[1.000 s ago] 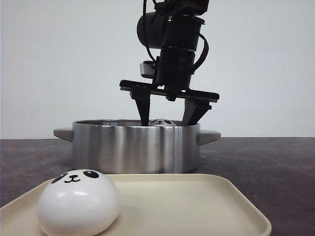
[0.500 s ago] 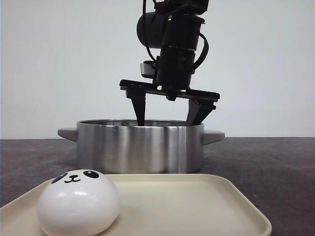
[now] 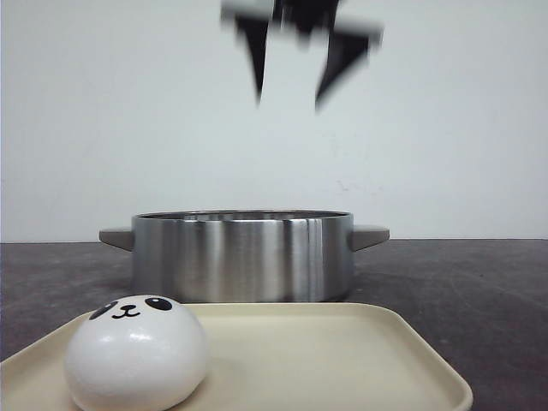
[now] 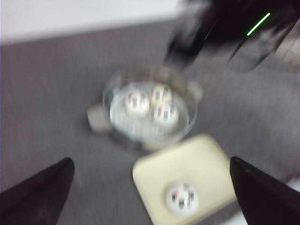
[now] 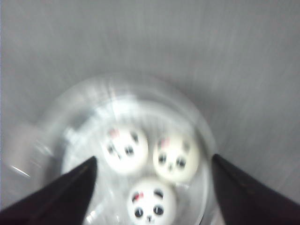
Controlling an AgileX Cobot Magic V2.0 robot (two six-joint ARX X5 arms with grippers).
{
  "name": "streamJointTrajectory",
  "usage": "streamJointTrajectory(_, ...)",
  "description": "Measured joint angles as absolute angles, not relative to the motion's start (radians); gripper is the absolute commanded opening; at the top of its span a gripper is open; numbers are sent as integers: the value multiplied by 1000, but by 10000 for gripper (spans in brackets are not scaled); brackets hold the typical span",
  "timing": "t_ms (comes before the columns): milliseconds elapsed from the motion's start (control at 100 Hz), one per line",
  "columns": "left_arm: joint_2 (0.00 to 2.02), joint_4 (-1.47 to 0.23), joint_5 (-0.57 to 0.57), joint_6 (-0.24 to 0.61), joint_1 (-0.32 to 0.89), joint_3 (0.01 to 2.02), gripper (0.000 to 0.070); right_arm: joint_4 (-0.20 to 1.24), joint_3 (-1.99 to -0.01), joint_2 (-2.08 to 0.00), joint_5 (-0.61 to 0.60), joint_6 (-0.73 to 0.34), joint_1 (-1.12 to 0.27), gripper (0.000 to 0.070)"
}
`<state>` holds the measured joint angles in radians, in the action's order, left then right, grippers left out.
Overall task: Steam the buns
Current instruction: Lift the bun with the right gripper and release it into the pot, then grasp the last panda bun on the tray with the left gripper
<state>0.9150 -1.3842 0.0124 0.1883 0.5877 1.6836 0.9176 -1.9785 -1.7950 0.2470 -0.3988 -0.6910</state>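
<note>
Three panda-faced buns (image 5: 124, 149) (image 5: 176, 157) (image 5: 151, 201) lie inside the steel pot (image 3: 244, 257); the front view hides them behind its wall. They also show in the left wrist view (image 4: 161, 93). A fourth bun (image 3: 137, 351) sits on the cream tray (image 3: 342, 360), near its left corner. My right gripper (image 3: 289, 103) is open and empty, blurred, high above the pot; in its own view (image 5: 154, 158) it hangs straight over the buns. My left gripper (image 4: 151, 161) is open and empty, high above the table, looking down on the pot (image 4: 150, 110) and tray (image 4: 187, 164).
The pot has two side handles (image 3: 116, 238) and stands on a dark table (image 3: 479, 282) just behind the tray. A white wall is behind. The right arm (image 4: 225, 28) shows blurred over the pot's far side in the left wrist view.
The right gripper opened and let a bun go into the pot, then rose fast from the pot's rim to the top of the front view. The pot shifted slightly right.
</note>
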Motion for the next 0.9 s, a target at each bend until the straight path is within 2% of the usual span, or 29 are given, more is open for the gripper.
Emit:
streamJointTrajectory(50, 915, -1374, -18, 208, 588, 1617, 672, 912, -1984, -1718, 285, -373, -714, 4)
streamJointTrajectory(60, 915, -1370, -26, 212, 588, 1603, 672, 912, -1984, -1702, 294, -368, -719, 0)
streamJointTrajectory(220, 923, -1229, -187, 281, 596, 1362, 672, 942, -1986, -1501, 400, -272, -803, 5)
streamJointTrajectory(320, 931, -1137, -239, 331, 619, 1209, 672, 1014, -1986, -1409, 452, -237, -846, 4)
streamJointTrajectory(590, 993, -937, -242, 453, 745, 906, 672, 1232, -1985, -1240, 591, -222, -877, 5)
streamJointTrajectory(750, 1086, -813, -212, 487, 845, 883, 672, 1274, -1985, -1205, 603, -229, -877, 4)
streamJointTrajectory(900, 1199, -766, -160, 537, 875, 883, 672, 1285, -1985, -1190, 603, -237, -877, 5)
